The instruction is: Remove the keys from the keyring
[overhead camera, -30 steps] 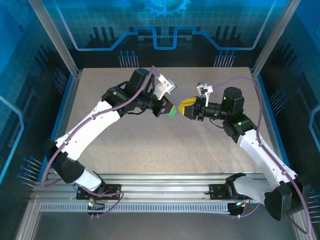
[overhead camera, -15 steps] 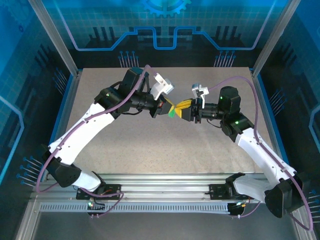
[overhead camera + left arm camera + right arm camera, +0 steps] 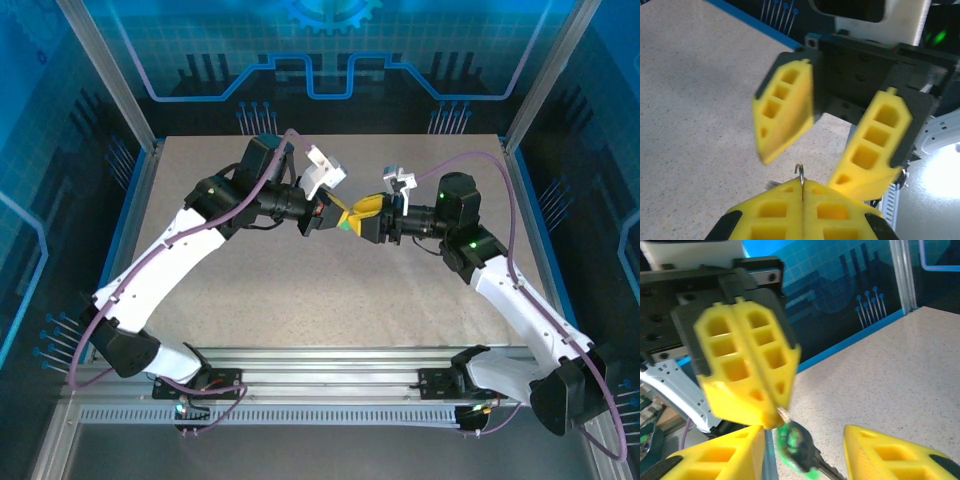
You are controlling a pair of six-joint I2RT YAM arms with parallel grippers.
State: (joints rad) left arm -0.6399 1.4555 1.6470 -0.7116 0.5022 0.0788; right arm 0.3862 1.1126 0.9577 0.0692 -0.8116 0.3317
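Keyring (image 3: 799, 172) sits pinched in my tightly clamped left gripper (image 3: 802, 186), mid-frame above the desk (image 3: 300, 290). My right gripper (image 3: 366, 210) has closed in and now gapes partway around the green key (image 3: 796, 447), grasping nothing yet, so I judge the pull comes next.

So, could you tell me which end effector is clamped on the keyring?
The left end effector, pads pressed together on the keyring; the right end effector stands open.

The right tool (image 3: 362, 211) has moved toward 9 o'clock, closing the gap that lay between it and the left tool (image 3: 340, 217). Their yellow fingertips now overlap above the counter (image 3: 300, 290). The left arm's elbow has swung out toward 9 o'clock.
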